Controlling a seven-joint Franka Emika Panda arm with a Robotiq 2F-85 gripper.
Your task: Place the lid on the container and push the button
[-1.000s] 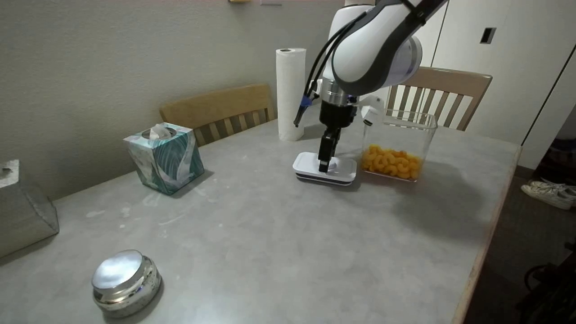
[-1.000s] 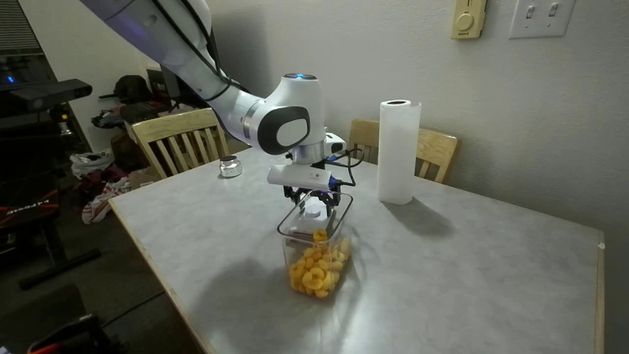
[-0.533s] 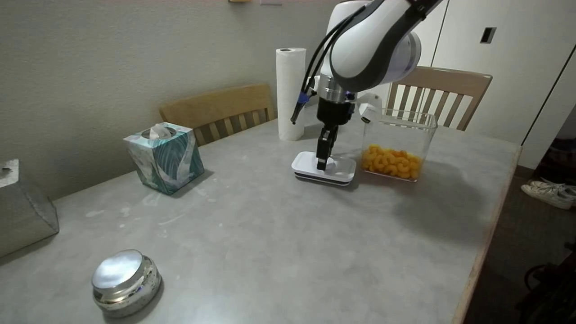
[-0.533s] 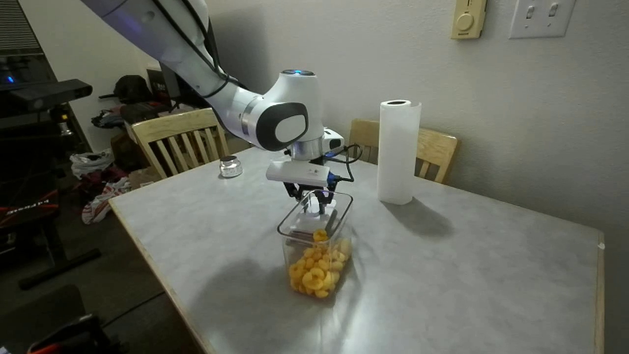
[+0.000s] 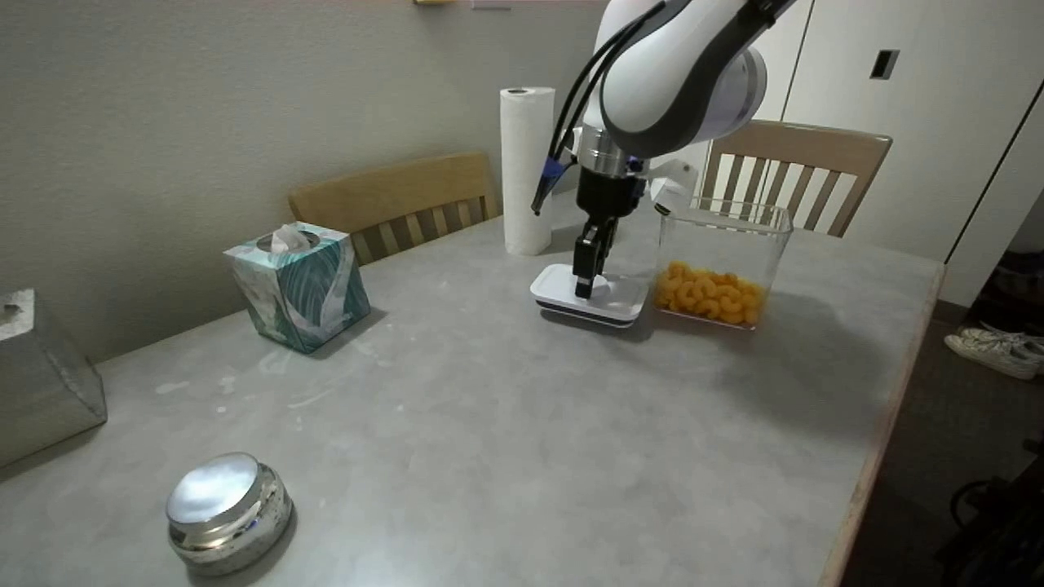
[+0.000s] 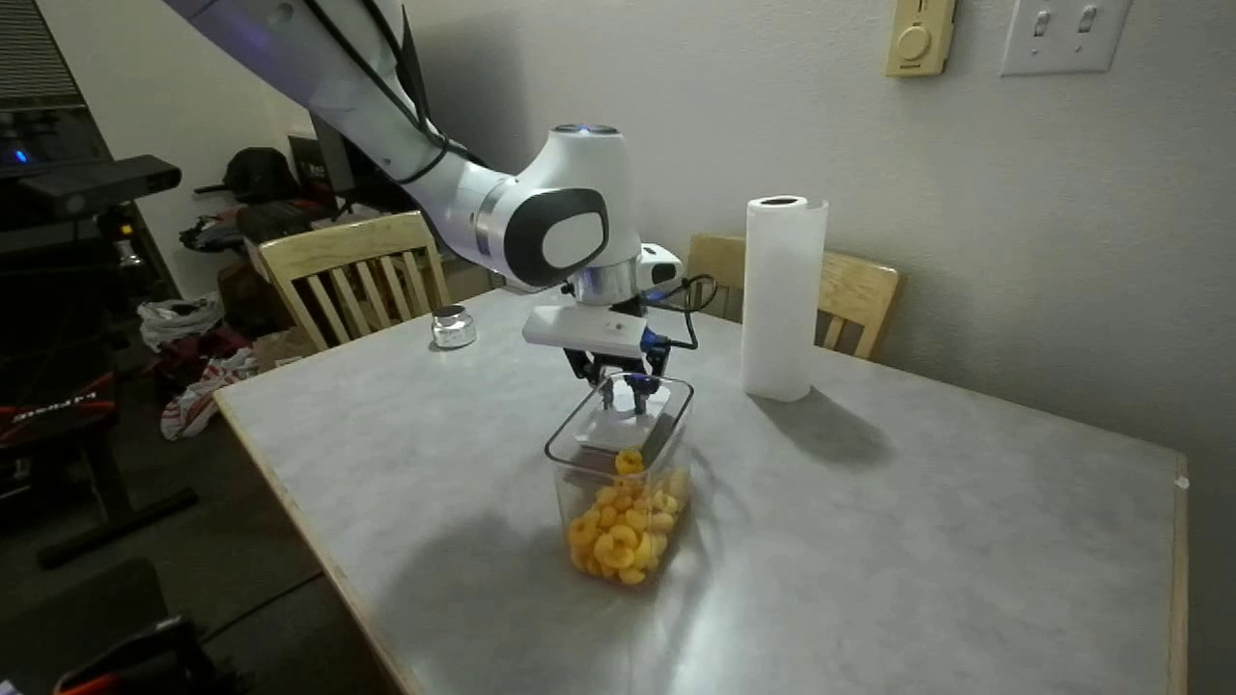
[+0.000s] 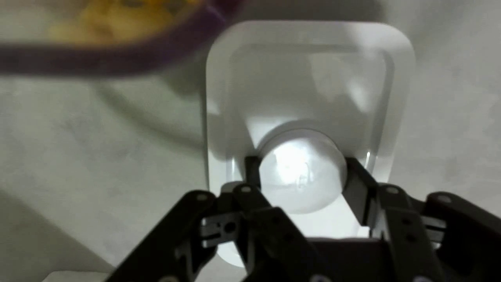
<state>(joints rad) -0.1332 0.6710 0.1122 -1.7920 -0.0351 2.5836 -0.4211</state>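
Note:
The white lid [image 5: 624, 303] hangs low over the table, tilted a little, with a shadow beneath it. Its raised round button [image 7: 301, 188] is pinched on both sides by my gripper [image 7: 302, 172], whose black fingers [image 7: 357, 188] touch it. In an exterior view my gripper [image 5: 585, 285] comes down from above onto the lid. The clear container [image 5: 726, 240], without cover and with orange-yellow snacks at its bottom, stands upright close beside the lid. Part of its dark-looking rim [image 7: 105, 62] crosses the upper left of the wrist view. My fingers cover the lid's near end there.
A paper towel roll [image 5: 527, 171] stands behind the lid, seen in both exterior views. Farther off are a teal tissue box [image 5: 306, 285], a grey box [image 5: 45, 383] and a round shiny metal object [image 5: 228, 514]. Chairs [image 6: 357, 270] stand at the table's edges.
My fingers have come together on the button. The lid has risen slightly and tilted as the arm moved up. The container has stayed in place.

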